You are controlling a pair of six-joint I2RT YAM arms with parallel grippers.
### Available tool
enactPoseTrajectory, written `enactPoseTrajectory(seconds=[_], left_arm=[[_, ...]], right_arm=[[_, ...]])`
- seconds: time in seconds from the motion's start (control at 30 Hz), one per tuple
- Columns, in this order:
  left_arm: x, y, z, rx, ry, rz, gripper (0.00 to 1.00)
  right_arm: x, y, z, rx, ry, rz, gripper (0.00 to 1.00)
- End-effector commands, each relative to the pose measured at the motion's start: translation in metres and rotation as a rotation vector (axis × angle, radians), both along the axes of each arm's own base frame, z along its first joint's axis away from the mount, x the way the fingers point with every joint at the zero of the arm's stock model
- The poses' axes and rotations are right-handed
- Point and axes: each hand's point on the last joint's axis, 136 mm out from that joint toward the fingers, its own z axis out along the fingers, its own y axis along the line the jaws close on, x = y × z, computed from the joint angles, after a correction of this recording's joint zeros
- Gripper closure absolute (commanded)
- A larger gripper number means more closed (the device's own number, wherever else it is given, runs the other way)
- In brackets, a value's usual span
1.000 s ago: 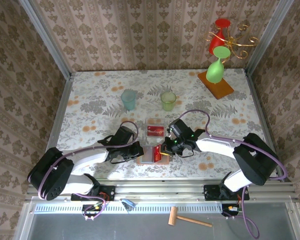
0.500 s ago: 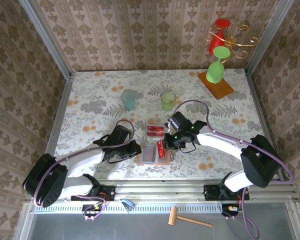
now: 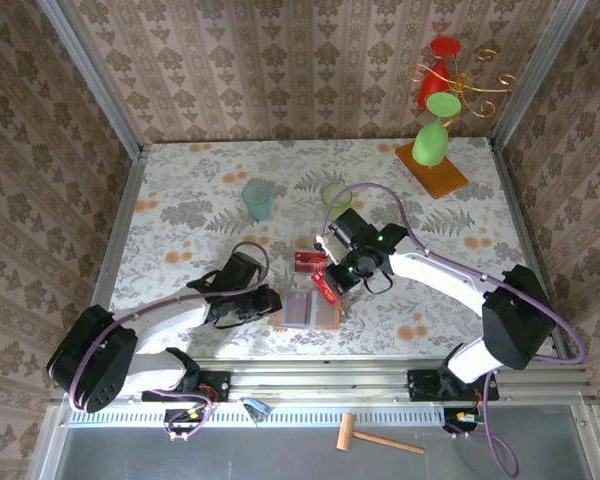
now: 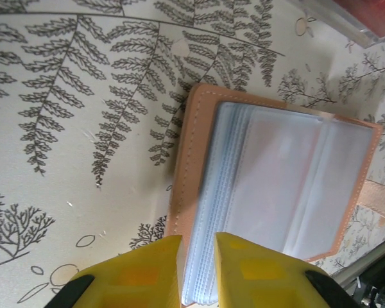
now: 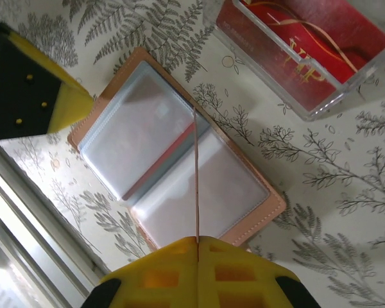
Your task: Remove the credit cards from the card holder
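The card holder [image 3: 308, 310] lies open by the table's [image 3: 180, 200] front edge, with the left gripper [image 4: 199, 256] narrowly parted at its side. Behind it the tray [image 5: 306, 110] holds red cards [image 5: 308, 38], one apparently reading "VIP". The right gripper [image 5: 197, 244] pinches another card [image 3: 325, 284]. A red edge [image 5: 167, 154] between the pockets suggests more remain.

The fingers [image 4: 138, 273] of the left gripper [image 4: 199, 247] cover the near edge of the card holder [image 4: 269, 186], the clear tray [image 4: 346, 16] runs off the corner, the credit card [image 5: 196, 173] in the right gripper [image 5: 197, 242] shows edge-on, and a red sliver [image 5: 170, 154] inside the holder, possibly another card, lies mostly hidden.
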Motion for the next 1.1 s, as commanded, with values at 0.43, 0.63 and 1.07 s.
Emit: enactPoseTrajectory(seconds=[0.43, 0.63, 1.07], left_arm=[[-0.013, 0.000, -0.018, 0.033, 0.050, -0.015, 0.79], [-0.014, 0.003, -0.014, 0.043, 0.044, -0.002, 0.79], [0.004, 0.023, 0.010, 0.041, -0.038, 0.090, 0.77]], right_arm=[[0.010, -0.004, 0.017, -0.141, -0.125, 0.362, 1.00], [0.019, -0.005, 0.018, -0.187, -0.129, 0.457, 1.00], [0.058, 0.002, 0.016, -0.240, -0.115, 0.644, 1.00]])
